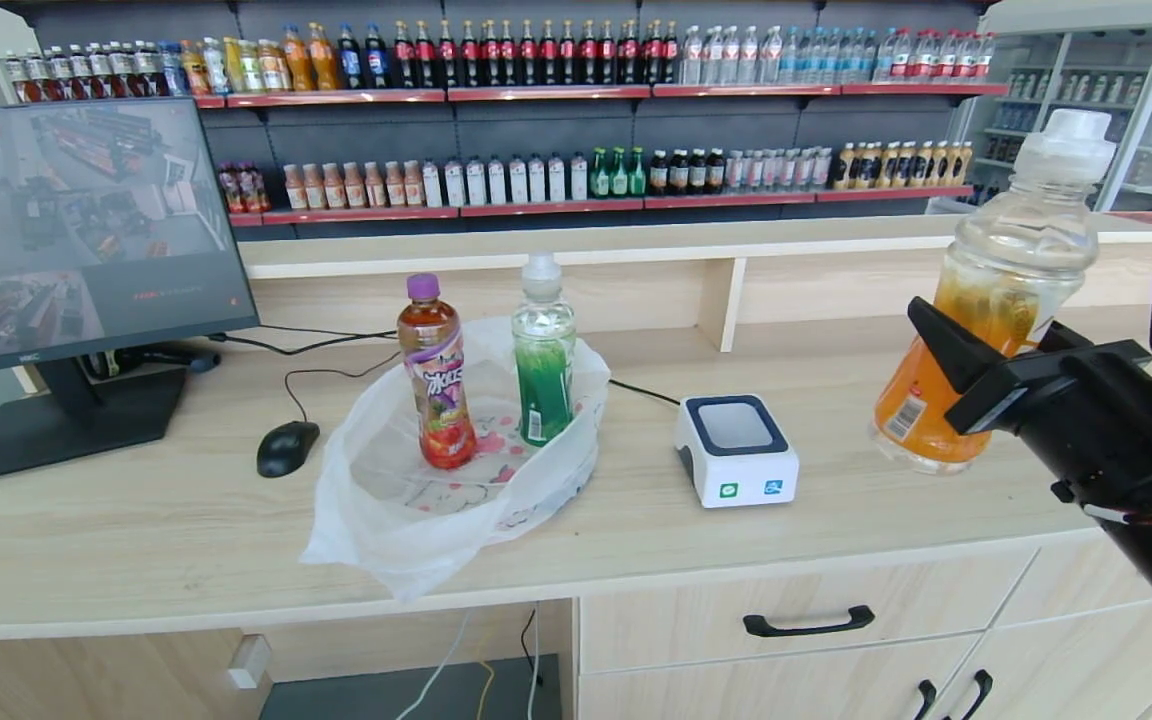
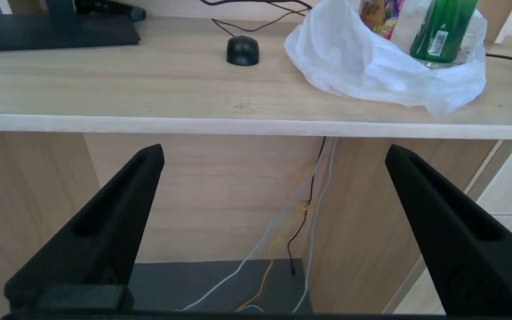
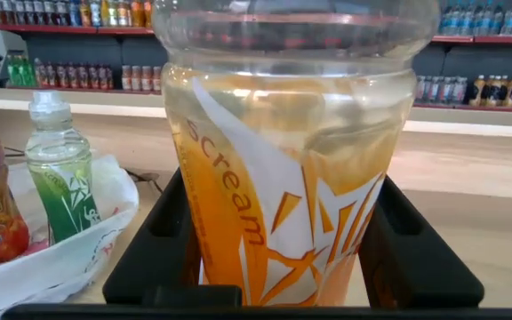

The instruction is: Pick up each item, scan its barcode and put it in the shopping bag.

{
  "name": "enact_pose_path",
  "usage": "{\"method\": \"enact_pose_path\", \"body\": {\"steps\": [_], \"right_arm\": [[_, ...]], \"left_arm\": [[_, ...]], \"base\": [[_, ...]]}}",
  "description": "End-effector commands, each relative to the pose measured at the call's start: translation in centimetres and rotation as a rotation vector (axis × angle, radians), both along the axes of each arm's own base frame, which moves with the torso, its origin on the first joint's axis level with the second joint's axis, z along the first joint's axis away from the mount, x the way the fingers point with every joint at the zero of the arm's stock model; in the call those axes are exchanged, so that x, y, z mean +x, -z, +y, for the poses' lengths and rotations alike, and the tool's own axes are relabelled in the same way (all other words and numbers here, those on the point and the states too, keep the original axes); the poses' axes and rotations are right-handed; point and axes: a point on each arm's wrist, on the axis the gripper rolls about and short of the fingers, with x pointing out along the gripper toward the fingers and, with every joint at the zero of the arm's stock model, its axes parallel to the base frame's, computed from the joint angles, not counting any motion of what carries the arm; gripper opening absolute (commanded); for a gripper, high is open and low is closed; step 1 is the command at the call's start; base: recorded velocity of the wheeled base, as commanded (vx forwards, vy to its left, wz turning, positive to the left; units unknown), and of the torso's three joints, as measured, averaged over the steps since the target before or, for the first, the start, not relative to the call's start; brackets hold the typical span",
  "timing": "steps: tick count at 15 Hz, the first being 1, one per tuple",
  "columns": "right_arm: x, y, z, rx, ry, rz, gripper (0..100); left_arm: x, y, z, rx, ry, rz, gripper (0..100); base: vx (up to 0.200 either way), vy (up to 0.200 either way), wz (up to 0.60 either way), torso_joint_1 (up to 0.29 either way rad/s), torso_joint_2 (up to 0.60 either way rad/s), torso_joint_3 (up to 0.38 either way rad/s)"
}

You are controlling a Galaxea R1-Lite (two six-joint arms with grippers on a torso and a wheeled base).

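Observation:
My right gripper (image 1: 986, 375) is shut on an orange drink bottle (image 1: 986, 300) with a white cap, held tilted above the counter's right side, to the right of the white barcode scanner (image 1: 736, 450). Up close, the orange bottle (image 3: 292, 178) sits between the black fingers (image 3: 163, 240). A white shopping bag (image 1: 406, 500) lies open mid-counter with a red bottle with a purple cap (image 1: 436, 375) and a green bottle (image 1: 543, 355) standing in it. My left gripper (image 2: 274, 231) is open, below the counter's front edge, in front of the bag (image 2: 372, 67).
A monitor (image 1: 76, 230) stands at the counter's left, a black mouse (image 1: 286, 447) beside the bag. Cables run across the counter behind. A raised shelf ledge (image 1: 716, 270) borders the back. Drawers with black handles (image 1: 806, 625) sit under the right side.

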Motion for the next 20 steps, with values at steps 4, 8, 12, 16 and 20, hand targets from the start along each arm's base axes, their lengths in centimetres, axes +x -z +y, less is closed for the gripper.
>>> {"method": "enact_pose_path", "body": {"steps": [4,8,12,16,20], "right_arm": [[0.1,0.7,0.3,0.006,-0.016,0.032,0],[0.9,0.9,0.7,0.013,-0.024,0.043,0],[1.0,0.9,0.8,0.015,-0.027,0.041,0],[0.6,0.5,0.7,0.02,-0.027,0.027,0],[0.6,0.4,0.7,0.021,-0.029,0.021,0]], "left_arm": [[0.0,0.0,0.0,0.0,0.0,0.001,100],[0.0,0.0,0.0,-0.002,0.0,0.0,100],[0.0,0.0,0.0,-0.003,0.0,0.0,100],[0.0,0.0,0.0,-0.003,0.0,0.0,100],[0.0,0.0,0.0,-0.003,0.0,0.0,100]], "base": [[0.0,0.0,0.0,0.0,0.0,0.0],[0.0,0.0,0.0,0.0,0.0,0.0],[0.0,0.1,0.0,0.001,0.0,0.001],[0.0,0.2,0.0,0.006,0.0,0.001],[0.0,0.2,0.0,0.002,0.0,0.0]]}}
